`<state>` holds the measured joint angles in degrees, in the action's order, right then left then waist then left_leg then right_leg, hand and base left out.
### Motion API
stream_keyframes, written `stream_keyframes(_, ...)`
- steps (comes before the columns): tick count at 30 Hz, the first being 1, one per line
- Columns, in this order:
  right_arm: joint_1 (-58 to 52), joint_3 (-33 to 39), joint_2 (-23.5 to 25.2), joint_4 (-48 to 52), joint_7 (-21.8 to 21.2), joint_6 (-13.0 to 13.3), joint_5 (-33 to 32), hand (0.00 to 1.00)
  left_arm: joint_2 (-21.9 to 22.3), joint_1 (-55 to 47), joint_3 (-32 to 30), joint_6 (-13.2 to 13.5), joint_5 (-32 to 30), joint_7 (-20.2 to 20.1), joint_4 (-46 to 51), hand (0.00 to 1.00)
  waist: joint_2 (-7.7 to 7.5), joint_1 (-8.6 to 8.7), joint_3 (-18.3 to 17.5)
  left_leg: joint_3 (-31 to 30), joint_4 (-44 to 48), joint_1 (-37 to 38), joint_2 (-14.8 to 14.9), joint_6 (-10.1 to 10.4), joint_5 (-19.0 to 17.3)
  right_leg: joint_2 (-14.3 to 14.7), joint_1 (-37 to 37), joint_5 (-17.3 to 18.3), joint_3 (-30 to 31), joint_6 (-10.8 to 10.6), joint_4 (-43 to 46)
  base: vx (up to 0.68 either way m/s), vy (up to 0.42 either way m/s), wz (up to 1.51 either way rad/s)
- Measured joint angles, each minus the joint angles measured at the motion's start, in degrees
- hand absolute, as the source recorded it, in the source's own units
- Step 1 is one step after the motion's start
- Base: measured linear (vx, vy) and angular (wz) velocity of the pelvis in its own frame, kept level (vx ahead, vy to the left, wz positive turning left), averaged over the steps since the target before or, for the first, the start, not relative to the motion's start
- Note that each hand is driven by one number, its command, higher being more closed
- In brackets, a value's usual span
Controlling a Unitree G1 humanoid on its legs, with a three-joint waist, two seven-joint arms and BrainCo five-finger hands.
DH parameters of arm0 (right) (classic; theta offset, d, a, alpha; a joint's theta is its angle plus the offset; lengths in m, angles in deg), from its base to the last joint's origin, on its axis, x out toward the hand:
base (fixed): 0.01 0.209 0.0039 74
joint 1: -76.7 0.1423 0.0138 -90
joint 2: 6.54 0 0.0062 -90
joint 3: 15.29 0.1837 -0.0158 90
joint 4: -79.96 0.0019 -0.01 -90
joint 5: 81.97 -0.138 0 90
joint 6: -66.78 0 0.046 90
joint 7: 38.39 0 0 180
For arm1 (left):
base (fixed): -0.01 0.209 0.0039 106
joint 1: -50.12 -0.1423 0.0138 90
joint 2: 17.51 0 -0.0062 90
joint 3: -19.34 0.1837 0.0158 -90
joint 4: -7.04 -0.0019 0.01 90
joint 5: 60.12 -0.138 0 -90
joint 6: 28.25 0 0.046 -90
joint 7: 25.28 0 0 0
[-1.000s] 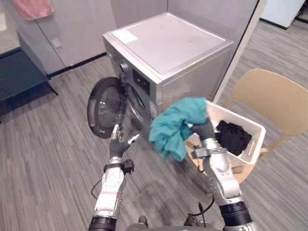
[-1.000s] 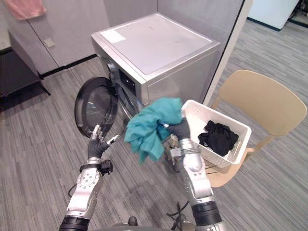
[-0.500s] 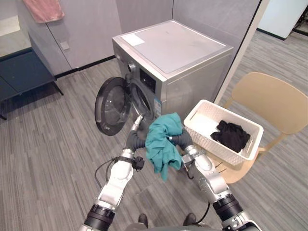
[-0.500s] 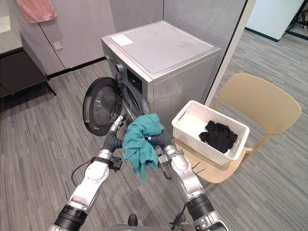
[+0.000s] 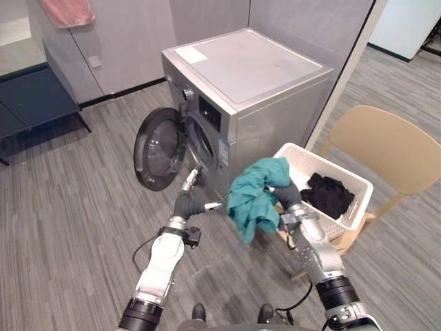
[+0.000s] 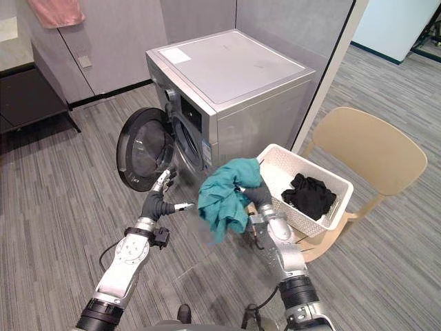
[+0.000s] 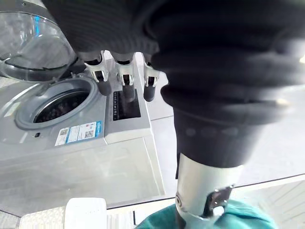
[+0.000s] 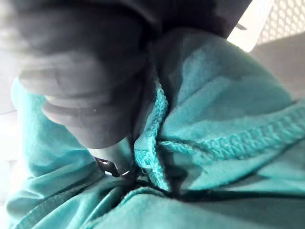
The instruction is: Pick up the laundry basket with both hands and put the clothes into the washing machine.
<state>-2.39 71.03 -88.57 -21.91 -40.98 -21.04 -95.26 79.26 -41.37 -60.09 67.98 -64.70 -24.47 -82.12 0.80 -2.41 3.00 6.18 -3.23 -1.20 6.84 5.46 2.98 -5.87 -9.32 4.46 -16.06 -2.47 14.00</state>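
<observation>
A teal garment hangs bunched in the air in front of the silver washing machine, with my right hand shut on it; close up, the teal cloth wraps my fingers. My left hand is open, its fingers straight, just left of the cloth and below the machine's round door, which stands swung open. The drum opening shows past my left fingers. A white laundry basket sits on a tan chair at my right, with a black garment inside.
A grey partition wall stands behind the machine, with a pink cloth hanging at the upper left. A dark low bench stands at the far left. A white post rises between the machine and the chair.
My right hand has carried the teal garment down and a little to the side. My left hand stays near the open door with fingers straight.
</observation>
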Motion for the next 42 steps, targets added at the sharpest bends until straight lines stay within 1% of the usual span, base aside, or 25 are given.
stream_keyframes(1, 0.0, 0.6, 0.1, 0.2, 0.0, -0.2, 1.0, 1.00, 0.0, 0.0, 0.0, 0.0, 0.0, -0.8, 0.6, 0.00, -0.06, 0.01, 0.0, -0.4, -0.2, 0.0, 0.0, -0.1, 0.5, 0.0, 0.0, 0.0, -0.2, 0.0, 0.0, 0.04, -0.027, 0.09)
stream_keyframes(3, 0.0, 1.3, 0.0, 1.2, 0.1, -0.3, 2.4, 1.00, 0.0, 0.0, 0.0, 0.4, 0.0, -1.0, 1.6, 0.00, -0.07, 0.11, 0.0, -1.2, -1.0, 0.1, -0.1, -0.2, 1.2, 0.0, 0.1, 0.0, -0.6, 0.0, 0.0, 0.04, -0.019, 0.16)
stream_keyframes(7, 0.0, 1.5, 0.5, 2.0, 0.1, -0.3, 2.8, 1.00, 0.1, -0.2, 0.6, 0.7, 0.0, -2.0, 1.9, 0.00, -0.10, 0.10, -0.1, -1.7, -1.1, 1.4, -0.1, -0.2, 1.4, 0.0, 1.3, 0.0, -0.8, 0.0, -0.2, 0.05, -0.015, 0.09)
stream_keyframes(10, 0.0, -1.0, 1.2, 2.0, 0.1, -0.3, 2.8, 1.00, -0.1, 0.1, 4.9, 0.7, -0.1, -2.0, 1.7, 0.00, -0.32, 0.18, -0.2, -1.8, -1.1, 1.1, -0.2, -0.4, 1.2, -0.2, 1.7, 0.7, -1.0, -0.1, -0.1, -0.05, -0.010, 0.09)
stream_keyframes(11, 0.0, -2.4, 1.4, 1.9, 0.1, -0.3, 2.8, 1.00, 0.0, 0.5, 7.2, 0.7, -0.2, -2.0, 1.1, 0.00, -0.33, 0.16, -0.2, -1.9, -1.1, 1.0, -0.2, -0.6, 1.1, -0.2, 1.7, 1.1, -1.0, -0.6, -0.1, -0.03, -0.011, 0.07)
stream_keyframes(14, 0.3, -7.7, 1.8, 1.8, 0.0, -0.3, 2.8, 1.00, 0.2, 1.1, 12.2, 0.7, -1.5, -1.6, -1.5, 0.00, -0.35, 0.18, -0.2, -1.9, -1.1, 1.0, -0.1, -0.6, 1.1, -0.2, 1.7, 1.1, -1.0, -0.6, -0.1, -0.01, -0.004, 0.01)
stream_keyframes(15, 0.3, -7.9, 2.1, 1.3, 0.1, -0.4, 3.3, 1.00, 1.0, 1.5, 11.9, 0.7, -2.5, -0.7, -2.9, 0.00, -0.46, 0.04, -0.3, -1.9, -1.2, 0.8, 0.0, -0.6, 1.1, -0.2, 1.4, 1.1, -1.0, -0.6, 0.0, 0.00, 0.000, 0.00)
stream_keyframes(16, 0.4, -8.2, 2.1, 1.3, 0.1, -0.5, 3.4, 1.00, 1.1, 1.7, 11.9, 0.7, -3.0, -0.6, -3.3, 0.00, -0.51, 0.04, -0.3, -1.9, -1.2, 0.7, 0.0, -0.6, 1.1, -0.2, 1.2, 1.2, -0.9, -0.6, 0.1, 0.00, 0.000, 0.00)
stream_keyframes(17, 0.7, -8.6, 1.8, 1.3, 0.1, -0.5, 3.7, 1.00, 0.6, 2.5, 12.2, 0.7, -3.5, -0.5, -4.2, 1.00, -0.58, 0.06, -0.4, -1.8, -1.2, 0.4, 0.0, -0.6, 1.2, -0.2, 0.8, 1.1, -0.8, -0.5, 0.2, 0.00, 0.000, 0.00)
stream_keyframes(19, 0.8, -8.9, 1.4, 1.3, 0.1, -0.7, 3.7, 1.00, 0.3, 3.9, 12.6, 0.7, -4.7, 0.0, -5.8, 1.00, -0.78, 0.25, -0.5, -1.6, -1.4, 0.5, -0.1, -0.3, 1.4, -0.2, 0.6, 0.9, -0.7, -0.2, 0.4, 0.04, -0.016, -0.05)
stream_keyframes(21, 0.8, -9.2, 1.3, 1.3, 0.1, -0.9, 3.7, 1.00, 0.1, 5.1, 12.6, 0.7, -5.2, 1.3, -7.0, 1.00, -1.21, 0.29, -0.9, -1.2, -1.4, 0.1, 0.0, -0.1, 1.5, -0.2, -0.1, 0.9, -0.3, -0.1, 0.8, 0.07, -0.025, -0.08)
stream_keyframes(23, 0.8, -9.6, 0.8, 1.3, 0.1, -1.4, 3.7, 1.00, -0.1, 6.8, 12.5, 0.6, -5.3, 2.7, -8.6, 1.00, -1.31, 0.63, -0.9, -1.3, -1.6, 0.2, -0.1, -0.1, 1.6, -0.1, -0.2, 0.9, -0.2, -0.1, 0.7, 0.06, -0.022, -0.01)
stream_keyframes(24, 0.8, -10.0, 0.4, 1.3, 0.1, -1.5, 3.7, 0.00, -0.3, 7.6, 12.4, 0.5, -5.8, 3.3, -9.3, 1.00, -1.31, 0.95, -0.9, -1.2, -1.7, 0.2, -0.1, -0.1, 1.6, -0.1, -0.2, 0.9, 0.1, -0.1, 0.7, 0.04, -0.010, 0.00)
stream_keyframes(27, 0.8, -11.5, 0.3, 1.3, -0.1, -1.5, 3.7, 0.00, -1.4, 8.1, 12.1, 0.5, -6.9, 4.7, -9.7, 1.00, -1.35, 1.70, -1.0, -1.1, -1.7, 0.4, -0.1, -0.1, 1.6, 0.0, -0.2, 0.8, 0.5, -0.1, 0.6, 0.05, -0.012, -0.03)
stream_keyframes(31, 0.6, -12.0, 0.5, 1.4, -0.3, -1.5, 3.6, 0.00, -1.2, 7.5, 11.5, 0.4, -7.4, 4.8, -10.2, 1.00, -1.35, 1.68, -1.0, -1.0, -1.6, 0.8, 0.1, -0.1, 1.6, 0.3, 0.0, 0.6, 0.6, 0.2, 0.2, 0.02, -0.009, -0.02)
stream_keyframes(34, -1.4, -11.3, 1.5, 2.1, -1.2, -1.5, 3.6, 0.00, -0.6, 6.1, 9.8, 0.4, -7.3, 4.8, -10.2, 1.00, -1.45, 1.60, -1.0, -1.0, -1.6, 0.8, 0.2, -0.1, 1.6, 0.5, 0.1, 0.6, 0.7, 0.2, 0.0, 0.00, 0.000, 0.00)
stream_keyframes(36, -4.3, -10.1, 3.2, 3.9, -1.2, -1.5, 3.6, 0.00, 0.3, 4.3, 8.3, 0.4, -6.6, 4.8, -10.1, 1.00, -1.47, 1.60, -1.0, -1.0, -1.6, 0.8, 0.2, -0.1, 1.6, 0.5, 0.2, 0.6, 0.7, 0.2, 0.0, 0.00, 0.000, 0.00)
stream_keyframes(37, -5.0, -9.7, 3.2, 4.4, -1.3, -1.5, 3.6, 0.00, 0.7, 3.8, 7.8, 0.4, -6.2, 4.7, -10.1, 1.00, -1.47, 1.62, -1.0, -1.0, -1.6, 0.8, 0.2, -0.1, 1.6, 0.5, 0.2, 0.7, 0.7, 0.2, 0.0, 0.00, 0.000, 0.00)
stream_keyframes(40, -7.7, -7.4, 5.2, 7.1, -1.3, -1.5, 3.8, 0.00, 3.6, 1.8, 4.6, 0.3, -4.8, 4.7, -10.1, 1.00, -1.50, 1.63, -1.1, -1.2, -1.9, 1.2, 0.2, -0.3, 1.4, 0.6, 1.1, 0.7, 0.5, 0.1, -0.5, -0.01, -0.009, 0.03)
stream_keyframes(42, -9.5, -4.8, 6.2, 10.7, -1.2, -1.3, 4.2, 0.00, 5.8, 0.5, 1.5, 0.3, -3.7, 4.8, -9.1, 1.00, -1.62, 1.62, -1.2, -1.3, -2.0, 1.3, 0.2, -0.3, 1.4, 0.6, 1.5, 0.7, 0.4, 0.1, -0.9, 0.03, -0.009, 0.03)
